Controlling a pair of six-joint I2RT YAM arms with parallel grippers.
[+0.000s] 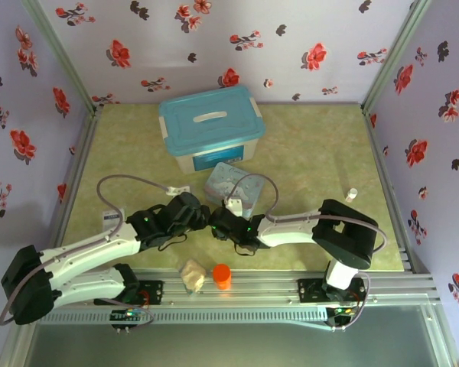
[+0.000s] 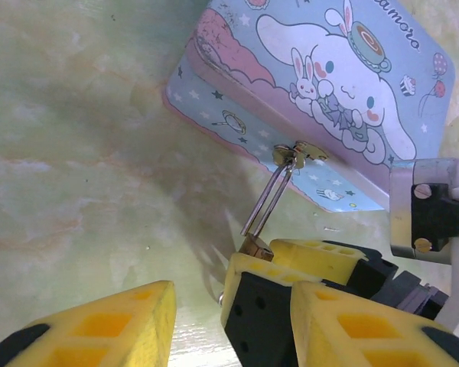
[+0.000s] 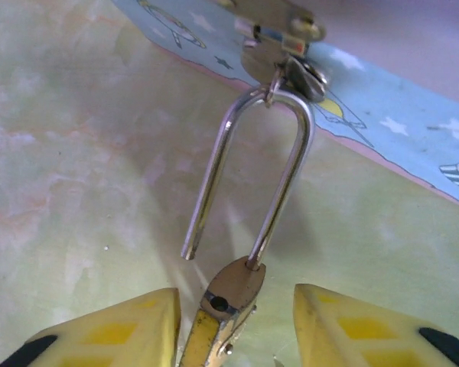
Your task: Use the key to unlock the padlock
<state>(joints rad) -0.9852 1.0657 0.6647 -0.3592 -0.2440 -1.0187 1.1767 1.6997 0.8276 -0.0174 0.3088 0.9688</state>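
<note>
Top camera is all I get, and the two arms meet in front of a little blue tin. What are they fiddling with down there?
Observer: A tiny brass padlock, hanging from the tin's latch by a silvery loop.
Visitor: Is it locked?
Observer: No. One leg of the loop stands free of the brass block, its end bare above the table.
Visitor: Is anything gripping it?
Observer: The right gripper straddles the block, jaws apart, with a gap showing on each side.
</note>
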